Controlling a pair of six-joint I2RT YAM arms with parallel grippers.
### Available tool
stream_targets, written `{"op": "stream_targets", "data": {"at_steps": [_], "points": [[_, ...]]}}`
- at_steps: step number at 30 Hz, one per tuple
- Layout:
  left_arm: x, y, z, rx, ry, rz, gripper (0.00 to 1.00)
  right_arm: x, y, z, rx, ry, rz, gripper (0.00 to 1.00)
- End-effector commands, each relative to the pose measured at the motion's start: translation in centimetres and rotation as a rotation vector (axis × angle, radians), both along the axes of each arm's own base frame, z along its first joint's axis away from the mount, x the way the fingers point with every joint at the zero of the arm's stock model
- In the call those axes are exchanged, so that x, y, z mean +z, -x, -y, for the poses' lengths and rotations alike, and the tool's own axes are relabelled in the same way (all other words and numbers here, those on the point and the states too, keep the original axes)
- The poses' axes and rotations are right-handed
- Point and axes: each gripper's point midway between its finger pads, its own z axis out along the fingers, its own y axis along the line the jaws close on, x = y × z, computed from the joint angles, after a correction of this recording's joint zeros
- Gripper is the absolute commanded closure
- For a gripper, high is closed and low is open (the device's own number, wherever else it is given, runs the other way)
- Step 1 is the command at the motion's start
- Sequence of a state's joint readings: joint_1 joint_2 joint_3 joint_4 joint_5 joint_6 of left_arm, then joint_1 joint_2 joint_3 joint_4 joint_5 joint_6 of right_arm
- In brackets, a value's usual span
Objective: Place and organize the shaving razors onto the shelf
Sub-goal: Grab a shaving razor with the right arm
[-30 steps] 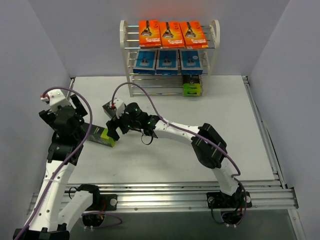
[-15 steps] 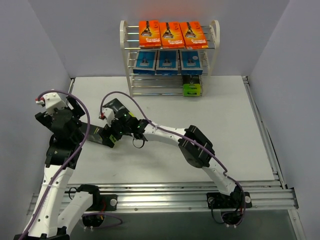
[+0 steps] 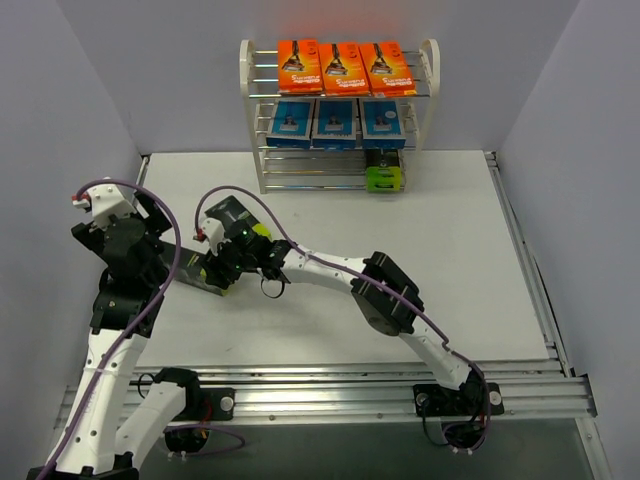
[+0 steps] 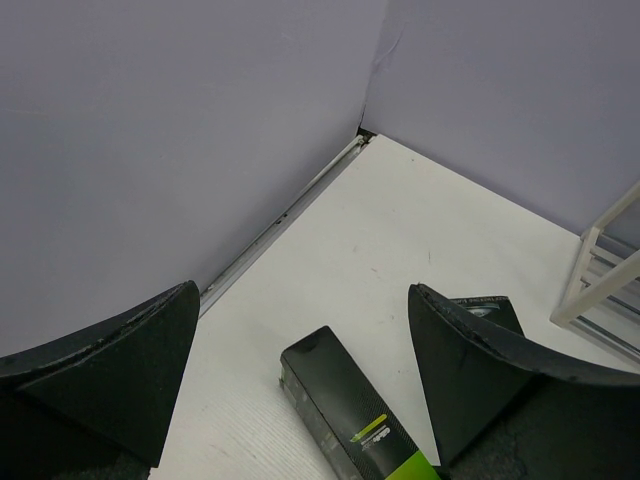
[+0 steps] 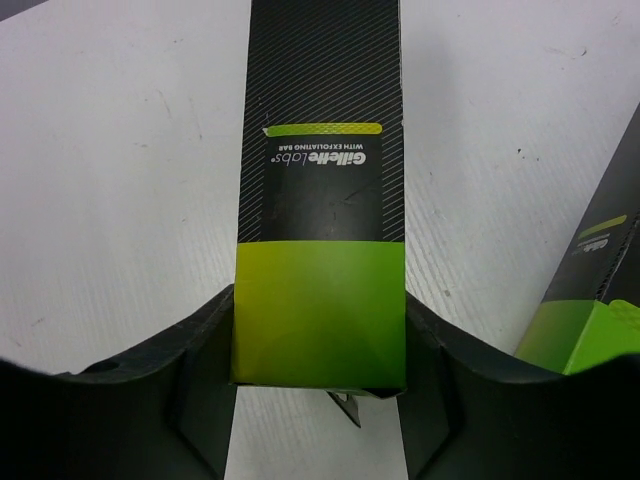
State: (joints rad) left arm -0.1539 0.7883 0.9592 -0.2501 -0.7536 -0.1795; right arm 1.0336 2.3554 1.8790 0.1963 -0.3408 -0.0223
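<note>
Right wrist view: the right gripper (image 5: 320,300) is narrowed onto the lime end of a black-and-green box (image 5: 320,200), its fingers (image 5: 200,370) lying against both long sides with no gap that I can see. The box rests flat on the table (image 5: 120,200), and its long axis runs straight out from the palm, black end farthest away. A second box (image 5: 590,290) lies just to the gripper's right, apart from the held one and angled to it.

The left gripper (image 4: 302,290) is spread wide and holds nothing. It is near the same box from the other side, but only the right one has it.

From above, the shelf (image 3: 432,70) stands well ahead of the right gripper and off to its right. 3 orange cards fill the top tier and 3 blue packs the middle. On the bottom tier 1 boxed razor (image 3: 384,175) sits at the right end. Judging from that, the held box needs carrying forward and right, then turning to match.
</note>
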Motion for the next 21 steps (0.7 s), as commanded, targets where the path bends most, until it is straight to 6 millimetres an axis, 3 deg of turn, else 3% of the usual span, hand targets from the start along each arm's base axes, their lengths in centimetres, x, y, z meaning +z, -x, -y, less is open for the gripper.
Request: {"op": "stream_targets", "data": {"at_steps": [1,6,9,11,16,20,21], "points": [[1.3,-0.1,0.3,-0.016,0.015,0.058,0.06,2.0,-0.4,-0.8,0.003,-0.039,0.014,0.64],[1.1,-0.3,0.5,-0.023,0.016,0.054,0.06,2.2,0.6,-0.3,0.024,-0.034,-0.006,0.90],[1.0,-0.3,0.5,-0.023,0.016,0.051,0.06,3.4,1.0,0.1,0.034,-0.035,0.005,0.96],[0.9,-0.5,0.5,-0.021,0.016,0.046,0.06,5.3,1.4,0.3,0.043,-0.046,0.025,1.00],[0.7,-0.5,0.8,-0.029,0.014,0.038,0.06,9.4,1.8,2.4,0.015,-0.059,0.067,1.00],[0.2,-1.2,2.6,-0.093,0.007,-0.008,0.06,11.5,2.0,5.2,-0.049,-0.058,0.110,1.00],[0.9,-1.2,2.8,-0.098,0.018,-0.002,0.06,11.8,2.1,5.7,-0.059,-0.061,0.117,1.00]]}}
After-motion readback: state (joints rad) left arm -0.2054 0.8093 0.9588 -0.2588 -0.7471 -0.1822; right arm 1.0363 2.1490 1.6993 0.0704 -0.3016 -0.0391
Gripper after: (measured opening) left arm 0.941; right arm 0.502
